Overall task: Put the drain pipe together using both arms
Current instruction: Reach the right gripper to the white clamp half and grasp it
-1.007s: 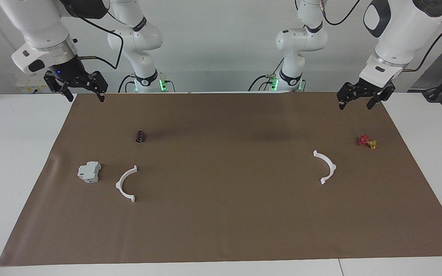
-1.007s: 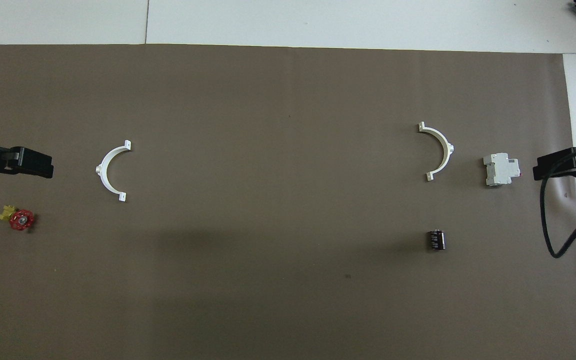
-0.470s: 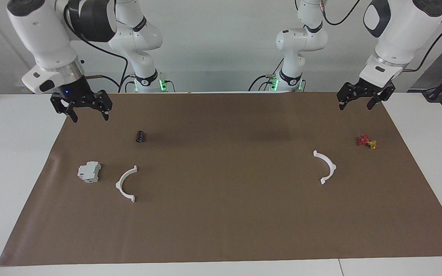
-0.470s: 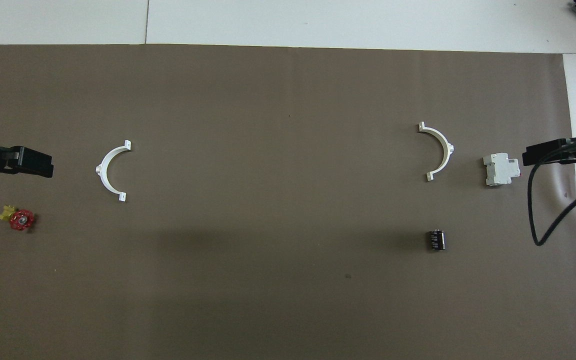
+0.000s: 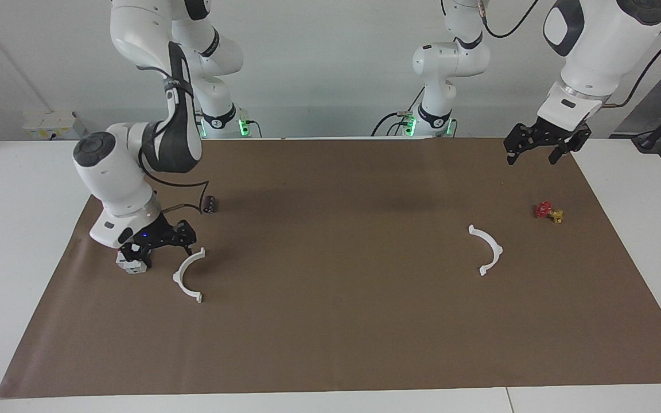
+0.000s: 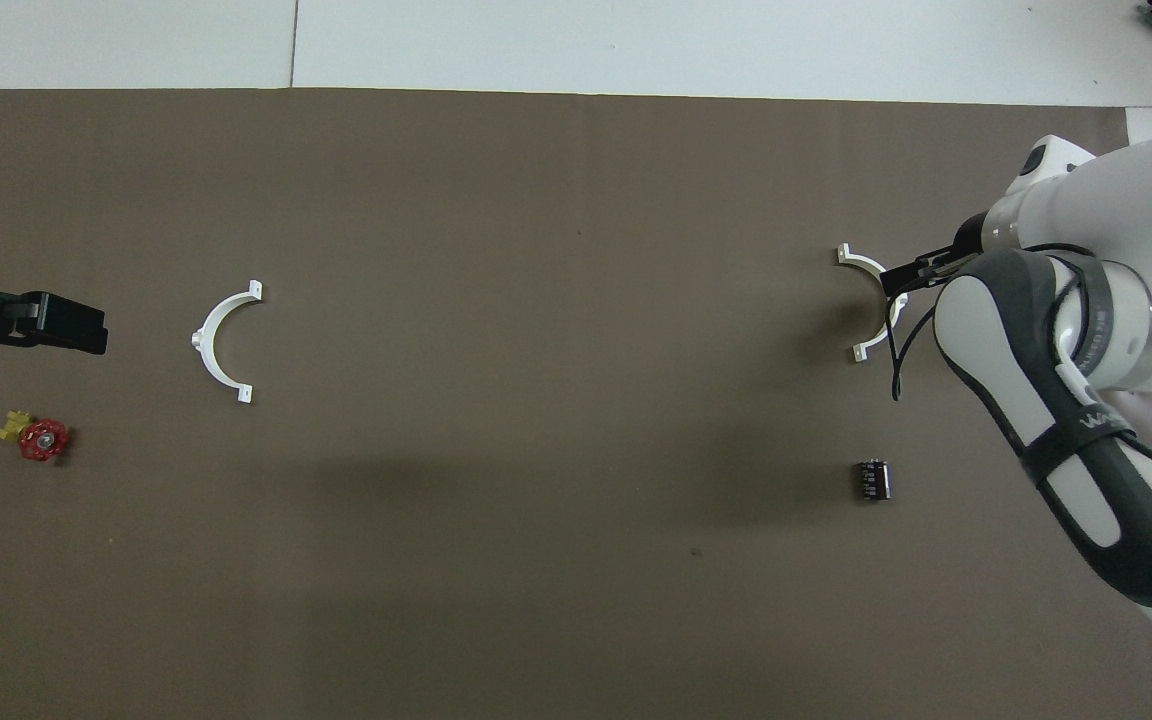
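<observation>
two white half-rings of the drain pipe lie well apart on the brown worktop (image 5: 330,344), not yet joined. one half-ring (image 5: 188,275) lies toward the right arm's end, just beside the grey-white block (image 5: 133,262); the other half-ring (image 5: 486,250) lies toward the left arm's end, farther from the robots than the red-and-brass valve (image 5: 549,211).

the big change is the right arm: a second ago its claw hung high over a side edge of the mat, and now it has swung down and forward. the right claw (image 5: 164,248) sits low over the gap between the block and the near tab of that half-ring, fingers spread and holding nothing. in the overhead view the arm (image 6: 1076,330) now covers the block and one fingertip crosses the ring's curve, but the facing view shows no grip.

the left claw (image 5: 537,150) has not moved; it waits over the mat's other side edge, spread and empty.

i judge this as the start of the first pick. the block is so close to the ring that a finger may land on it instead. a small black cylinder (image 5: 210,203) lies untouched nearer the robots.
</observation>
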